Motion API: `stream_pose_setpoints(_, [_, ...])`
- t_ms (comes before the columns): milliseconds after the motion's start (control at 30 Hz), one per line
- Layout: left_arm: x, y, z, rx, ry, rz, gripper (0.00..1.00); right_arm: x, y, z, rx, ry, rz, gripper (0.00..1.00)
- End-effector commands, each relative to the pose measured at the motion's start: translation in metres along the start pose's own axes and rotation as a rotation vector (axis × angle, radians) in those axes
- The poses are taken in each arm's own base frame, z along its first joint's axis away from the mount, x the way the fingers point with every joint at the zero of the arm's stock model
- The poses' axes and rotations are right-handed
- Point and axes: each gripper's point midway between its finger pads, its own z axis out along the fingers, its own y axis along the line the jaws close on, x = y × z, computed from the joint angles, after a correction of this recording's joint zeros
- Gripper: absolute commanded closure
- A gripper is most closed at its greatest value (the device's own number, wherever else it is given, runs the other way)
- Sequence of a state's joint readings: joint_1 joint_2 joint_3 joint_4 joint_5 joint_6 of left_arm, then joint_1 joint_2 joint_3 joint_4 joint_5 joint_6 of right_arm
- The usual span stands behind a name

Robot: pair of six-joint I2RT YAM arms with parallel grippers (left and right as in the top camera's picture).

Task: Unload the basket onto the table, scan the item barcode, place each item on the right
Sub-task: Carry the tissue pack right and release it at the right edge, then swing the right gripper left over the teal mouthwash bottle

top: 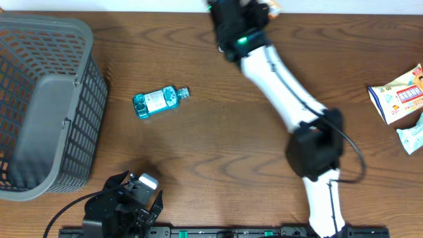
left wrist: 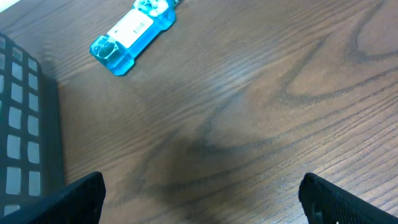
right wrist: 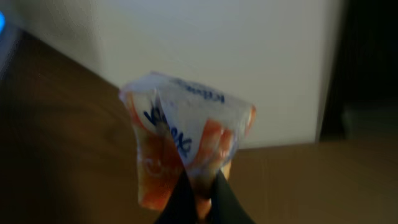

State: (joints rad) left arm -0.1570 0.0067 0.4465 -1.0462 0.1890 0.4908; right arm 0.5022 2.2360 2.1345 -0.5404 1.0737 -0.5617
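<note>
Your right claw (right wrist: 199, 190) is pinched shut on the lower edge of the tissue packet (right wrist: 186, 130), holding it up at the far edge of the table (top: 198, 152). Your left claw (left wrist: 205, 199) hangs wide open and empty at the near side. The packet looks light, soft and crinkly, likely to flop, so grip a sealed edge and keep the printed face flat.
</note>
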Motion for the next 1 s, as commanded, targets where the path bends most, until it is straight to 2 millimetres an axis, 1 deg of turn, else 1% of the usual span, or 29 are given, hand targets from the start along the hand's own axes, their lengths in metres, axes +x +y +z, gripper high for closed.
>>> stream_pose_setpoints(0, [0.004,0.001,0.001,-0.009,0.019,0.005,0.01,0.042,-0.040,0.026,0.052,0.122,0.250,0.99])
stream_pose_setpoints(33, [0.004,0.001,0.001,-0.009,0.020,0.005,0.01,0.054,-0.042,0.033,0.056,0.157,0.264,0.99])
stream_pose_setpoints(100, [0.004,0.001,0.001,-0.010,0.019,0.005,0.01,0.084,-0.047,0.050,0.067,0.242,0.318,0.99])
stream_pose_setpoints(200, [0.004,0.001,0.001,-0.010,0.019,0.005,0.01,0.137,-0.060,0.073,0.097,0.384,0.439,0.99])
stream_pose_setpoints(233, [0.004,0.001,0.001,-0.009,0.019,0.005,0.01,0.153,-0.060,0.080,0.079,0.430,0.470,0.99])
stream_pose_setpoints(267, [0.004,0.001,0.001,-0.009,0.019,0.005,0.01,0.166,-0.058,0.086,0.048,0.467,0.493,0.99])
stream_pose_setpoints(367, [0.004,0.001,0.001,-0.009,0.019,0.005,0.01,0.204,-0.043,0.106,-0.128,0.583,0.559,0.99])
stream_pose_setpoints(400, [0.004,0.001,0.001,-0.009,0.019,0.005,0.01,0.212,-0.040,0.110,-0.164,0.606,0.577,0.99])
stream_pose_setpoints(433, [0.004,0.001,0.001,-0.009,0.019,0.005,0.01,0.232,-0.036,0.119,-0.234,0.658,0.620,0.99])
stream_pose_setpoints(467, [0.004,0.001,0.001,-0.009,0.019,0.005,0.01,0.243,-0.036,0.124,-0.250,0.685,0.648,0.99])
stream_pose_setpoints(500, [0.004,0.001,0.001,-0.009,0.019,0.005,0.01,0.258,-0.037,0.129,-0.250,0.722,0.682,0.99])
stream_pose_setpoints(533, [0.004,0.001,0.001,-0.009,0.019,0.005,0.01,0.276,-0.039,0.135,-0.233,0.763,0.718,0.99])
stream_pose_setpoints(633, [0.004,0.001,0.001,-0.010,0.019,0.005,0.01,0.318,-0.042,0.143,-0.191,0.858,0.774,0.99])
stream_pose_setpoints(733, [0.004,0.001,0.001,-0.010,0.019,0.005,0.01,0.350,-0.037,0.147,-0.200,0.931,0.796,0.98])
stream_pose_setpoints(767, [0.004,0.001,0.001,-0.009,0.019,0.005,0.01,0.358,-0.034,0.147,-0.206,0.949,0.802,0.95])
stream_pose_setpoints(833, [0.004,0.001,0.001,-0.009,0.019,0.005,0.01,0.372,-0.027,0.148,-0.221,0.980,0.816,0.95])
stream_pose_setpoints(900, [0.004,0.001,0.001,-0.009,0.019,0.005,0.01,0.382,-0.019,0.150,-0.246,1.000,0.837,0.99])
stream_pose_setpoints(967, [0.004,0.001,0.001,-0.009,0.019,0.005,0.01,0.385,-0.012,0.150,-0.269,1.007,0.852,0.99])
